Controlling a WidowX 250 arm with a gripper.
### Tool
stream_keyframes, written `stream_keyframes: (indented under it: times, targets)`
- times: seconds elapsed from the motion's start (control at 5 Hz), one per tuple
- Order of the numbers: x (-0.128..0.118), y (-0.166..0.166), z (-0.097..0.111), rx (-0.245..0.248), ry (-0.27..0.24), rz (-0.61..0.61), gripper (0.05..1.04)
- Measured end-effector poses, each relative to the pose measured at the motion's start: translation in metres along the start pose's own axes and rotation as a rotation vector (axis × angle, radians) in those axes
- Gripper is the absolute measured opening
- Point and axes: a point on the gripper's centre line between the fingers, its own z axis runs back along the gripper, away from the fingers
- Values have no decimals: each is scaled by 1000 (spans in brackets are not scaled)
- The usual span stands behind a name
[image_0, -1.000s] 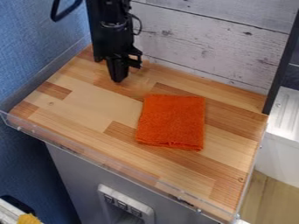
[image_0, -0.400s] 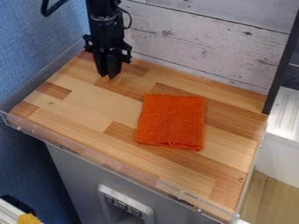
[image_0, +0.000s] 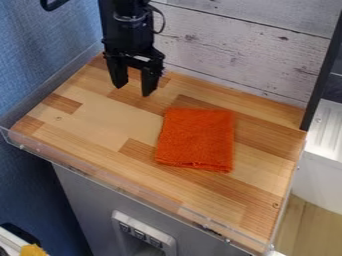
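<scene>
Hand (image_0: 134, 89) spread and empty, orange cloth (image_0: 195, 139) ungrasped

The work looks to be at the stage before a grasp. The hand hangs at the upper left of the view, close to the pale plank wall (image_0: 234, 50), its two fingers spread well apart with nothing between them. The cloth lies flat near the middle of the worktop (image_0: 87, 115), lower and to the right of the hand and apart from it. Its near edge looks layered, so it is probably folded.

If the cloth is to be handled, the next move calls for bringing the spread fingers over to it, lowering them at an edge or corner, then closing. Flat, soft fabric offers little to grip: I judge that fingers held too high would slip off, and a shallow pinch might lift only the top layer.
</scene>
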Motion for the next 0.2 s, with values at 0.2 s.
stream_keyframes:
  times: [0.2]
  targets:
    - [-13,-23,15,5,-16,6,997]
